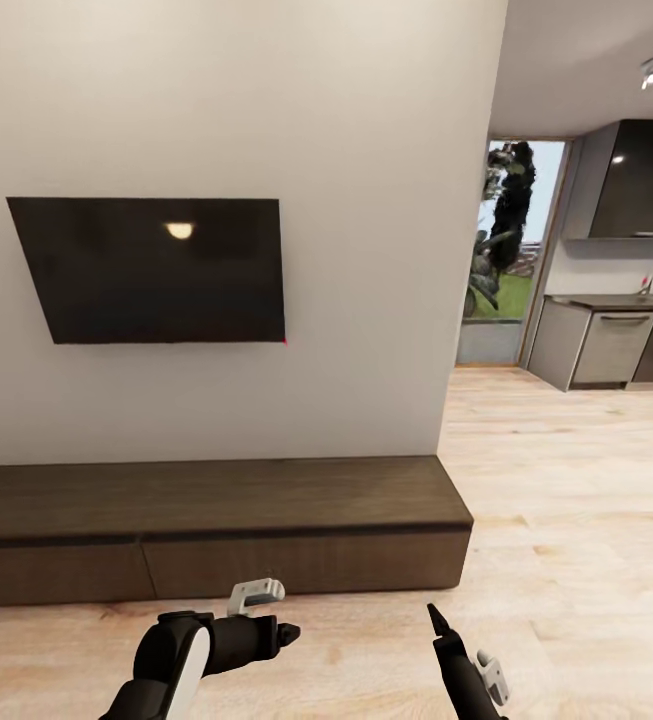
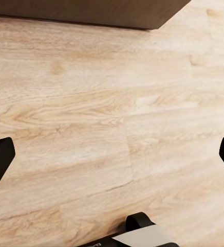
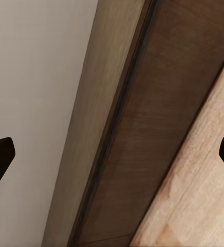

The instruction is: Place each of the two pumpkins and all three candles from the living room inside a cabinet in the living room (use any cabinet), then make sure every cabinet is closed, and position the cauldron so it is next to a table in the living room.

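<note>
Both grippers, left and right, hang with fingers spread wide and nothing held, just before the closed cabinet under a wall-mounted TV.

Left end effector open; right end effector open

Ahead of me a flat black rectangular wall screen hangs on the plain off-white wall. To my right, a light wood plank floor runs to grey kitchen cabinets beside a tall glass door.
</note>
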{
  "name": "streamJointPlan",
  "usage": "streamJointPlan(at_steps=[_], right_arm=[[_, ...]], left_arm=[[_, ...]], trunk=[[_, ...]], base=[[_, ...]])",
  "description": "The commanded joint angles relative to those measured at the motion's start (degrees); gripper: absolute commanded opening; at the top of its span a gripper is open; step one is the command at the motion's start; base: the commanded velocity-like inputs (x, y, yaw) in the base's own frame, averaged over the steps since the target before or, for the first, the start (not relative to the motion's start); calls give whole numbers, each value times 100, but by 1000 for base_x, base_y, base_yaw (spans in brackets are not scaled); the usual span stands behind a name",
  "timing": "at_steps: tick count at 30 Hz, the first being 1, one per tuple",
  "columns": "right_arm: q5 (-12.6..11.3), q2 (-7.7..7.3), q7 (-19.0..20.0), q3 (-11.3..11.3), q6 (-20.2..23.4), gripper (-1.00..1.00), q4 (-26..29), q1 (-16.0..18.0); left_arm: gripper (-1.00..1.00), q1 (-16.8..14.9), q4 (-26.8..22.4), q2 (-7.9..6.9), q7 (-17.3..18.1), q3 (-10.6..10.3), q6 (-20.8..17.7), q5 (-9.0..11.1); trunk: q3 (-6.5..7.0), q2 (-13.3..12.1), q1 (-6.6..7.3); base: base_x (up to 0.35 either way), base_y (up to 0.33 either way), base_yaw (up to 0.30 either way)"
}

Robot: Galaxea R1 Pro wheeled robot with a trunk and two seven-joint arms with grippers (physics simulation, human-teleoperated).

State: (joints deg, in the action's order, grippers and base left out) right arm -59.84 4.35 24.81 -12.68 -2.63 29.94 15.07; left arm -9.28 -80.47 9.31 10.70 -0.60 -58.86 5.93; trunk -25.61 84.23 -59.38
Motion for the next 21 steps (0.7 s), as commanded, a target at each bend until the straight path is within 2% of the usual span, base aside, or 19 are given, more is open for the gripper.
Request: streamJointPlan(at_steps=[1, 21], right_arm=[[-54, 4, 34, -15, 9, 100, -6, 5], [-57, 11, 29, -15, 4, 100, -4, 5]], left_arm=[[100, -4, -4, -1, -24, 5, -30, 49], [100, -4, -4, 1, -24, -1, -27, 40]], trunk=[[-25, 45, -22], [-384, 847, -462]], base=[[0, 0, 0], [0, 0, 0]])
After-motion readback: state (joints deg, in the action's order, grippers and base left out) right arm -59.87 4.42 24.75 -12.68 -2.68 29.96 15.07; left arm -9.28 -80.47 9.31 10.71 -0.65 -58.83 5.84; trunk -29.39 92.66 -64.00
